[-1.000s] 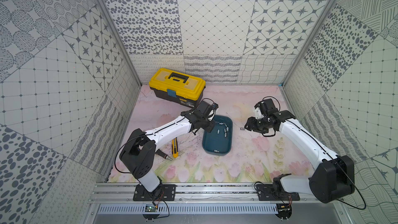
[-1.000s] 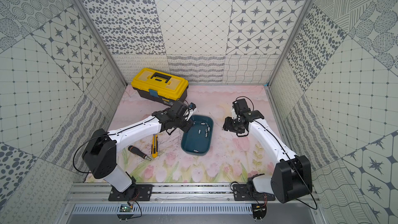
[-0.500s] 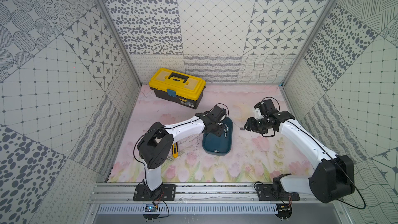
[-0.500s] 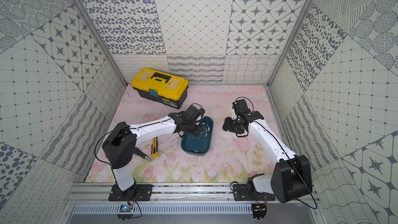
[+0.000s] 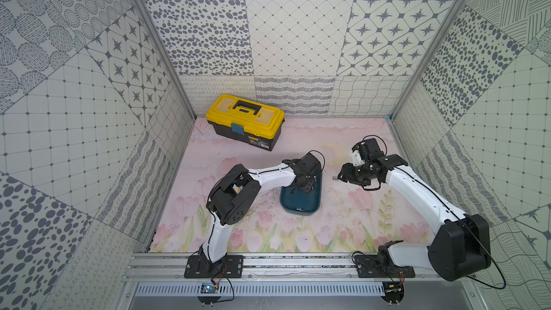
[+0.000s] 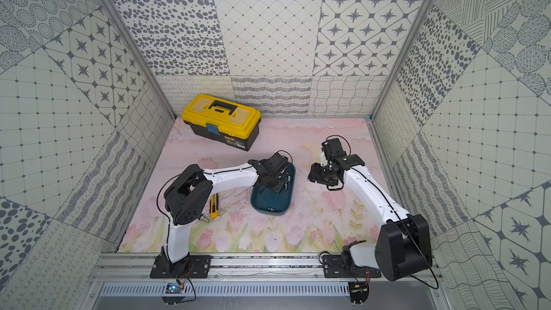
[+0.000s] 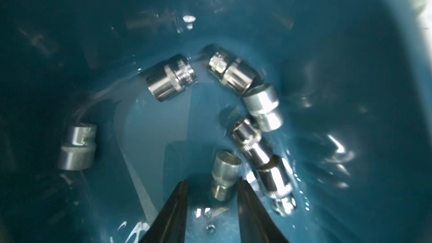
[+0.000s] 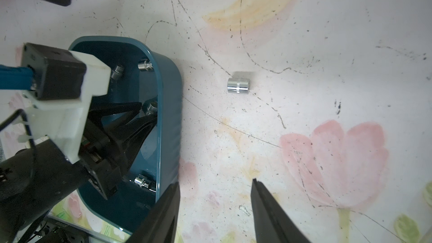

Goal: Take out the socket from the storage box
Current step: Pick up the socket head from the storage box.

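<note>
Evidently lining up a pinch, the left gripper (image 7: 211, 184) stands spread, a small socket (image 7: 225, 174) lying between its tips on the storage box (image 7: 350, 66) floor, more sockets (image 7: 264, 107) just beyond. Its arm (image 5: 269, 175) reaches forward, wrist pitched down into the box. The right gripper (image 8: 215, 183) hangs parted, empty, beside the box over the mat (image 8: 327, 43).

No legible writing is found.
A sticker (image 5: 257, 141) is seen on the toolbox (image 5: 247, 114) front in both top views, but its print is too small to be read; markings stamped on a socket (image 7: 171, 78) are blurred in the left wrist view.
</note>
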You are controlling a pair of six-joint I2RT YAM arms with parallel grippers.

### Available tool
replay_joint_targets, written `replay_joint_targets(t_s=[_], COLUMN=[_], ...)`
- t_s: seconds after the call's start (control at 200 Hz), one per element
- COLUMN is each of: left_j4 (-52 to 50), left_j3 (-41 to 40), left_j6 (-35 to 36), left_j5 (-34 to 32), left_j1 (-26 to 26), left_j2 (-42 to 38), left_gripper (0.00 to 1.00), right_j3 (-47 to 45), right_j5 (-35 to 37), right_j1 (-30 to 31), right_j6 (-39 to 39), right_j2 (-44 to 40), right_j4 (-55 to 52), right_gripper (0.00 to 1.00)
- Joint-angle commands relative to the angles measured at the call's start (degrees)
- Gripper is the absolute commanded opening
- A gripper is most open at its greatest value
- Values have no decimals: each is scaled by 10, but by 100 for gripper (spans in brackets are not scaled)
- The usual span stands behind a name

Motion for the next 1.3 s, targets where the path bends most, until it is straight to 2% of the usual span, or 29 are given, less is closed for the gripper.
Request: replay_joint_targets(t_s=[0.0,0.32,0.55,0.68,0.921,1.061,1.296], left_j4=[8,22,29,39,35,15,6], left_j3=[9,18,10,-6,-38,-59,-133], left_j6=[-6,0,2,-2,-13,-13,-31], left_j5=[-28,-45,-59,-56,-55,-81,-91], left_j1=[-6,-9,-8,-9,-8,-4,56], left_j2=[13,25,29,15,-61,-121,-226], left_gripper=[39,37,16,14,13,13,13], right_j3=[-5,-5,-7,-7,-4,-5,5], right_j5=[0,0,0,0,-14,-22,-20], right_j1=[-1,-1,-2,-2,-1,4,22], right_j6=[6,6,4,4,12,21,29], right_j2=[-11,-9,-10,-10,-11,-11,-1], right_j4=[16,16,16,16,22,31,34], right_gripper=[54,54,54,54,54,54,54])
